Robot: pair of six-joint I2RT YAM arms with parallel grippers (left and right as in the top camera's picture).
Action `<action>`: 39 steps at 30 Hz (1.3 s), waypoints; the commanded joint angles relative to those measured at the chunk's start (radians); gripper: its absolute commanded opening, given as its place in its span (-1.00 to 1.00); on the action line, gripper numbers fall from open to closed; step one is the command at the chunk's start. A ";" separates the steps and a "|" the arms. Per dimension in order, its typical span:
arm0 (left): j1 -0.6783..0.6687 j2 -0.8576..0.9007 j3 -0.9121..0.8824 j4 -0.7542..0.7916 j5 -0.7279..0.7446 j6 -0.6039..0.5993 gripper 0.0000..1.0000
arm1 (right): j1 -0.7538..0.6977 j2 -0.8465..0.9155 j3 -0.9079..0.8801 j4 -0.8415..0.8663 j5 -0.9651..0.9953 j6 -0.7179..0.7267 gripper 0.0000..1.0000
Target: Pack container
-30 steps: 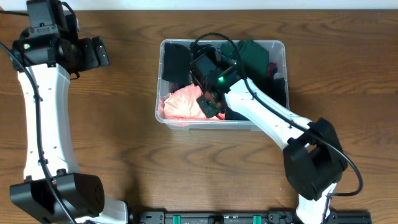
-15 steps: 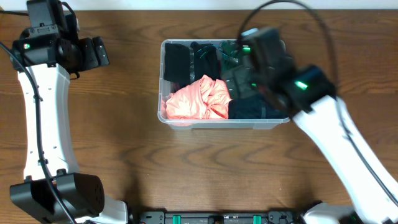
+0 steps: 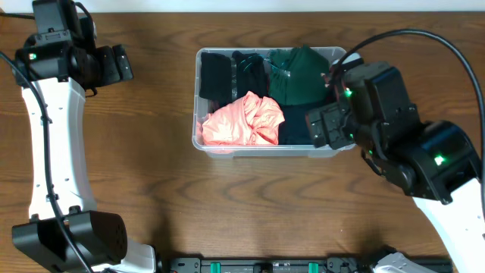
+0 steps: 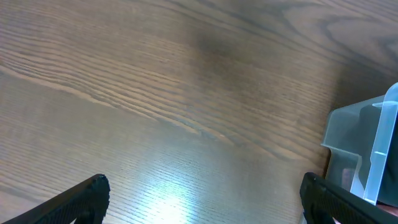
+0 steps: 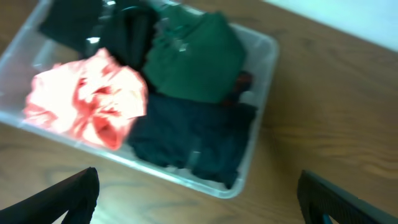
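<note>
Overhead, we see the container [image 3: 250, 151] at upper centre, holding a pink garment [image 3: 242, 121], a green garment [image 3: 299, 76] and dark clothes [image 3: 295, 125]; packing looks largely done.

Left wrist: the left gripper [image 4: 205, 205] has its jaws apart over the table [image 4: 155, 93].

Right wrist: the right gripper [image 5: 199, 205] has its jaws apart, empty, above the container.

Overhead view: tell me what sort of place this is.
Likely a robotics lab workbench: a left arm and a right arm stand at a wooden table, with a clear container of crumpled clothes on it.
</note>
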 commanded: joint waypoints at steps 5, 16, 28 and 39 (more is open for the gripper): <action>0.003 -0.005 0.012 -0.003 -0.002 -0.002 0.96 | -0.050 -0.053 -0.006 0.052 0.189 -0.008 0.98; 0.003 -0.005 0.012 -0.003 -0.002 -0.002 0.96 | -0.355 -0.504 -0.572 0.763 -0.182 -0.130 0.99; 0.003 -0.005 0.012 -0.003 -0.002 -0.002 0.96 | -0.520 -0.932 -1.259 1.215 -0.292 -0.123 0.99; 0.003 -0.005 0.012 -0.003 -0.002 -0.002 0.96 | -0.559 -1.113 -1.550 1.275 -0.339 -0.121 0.98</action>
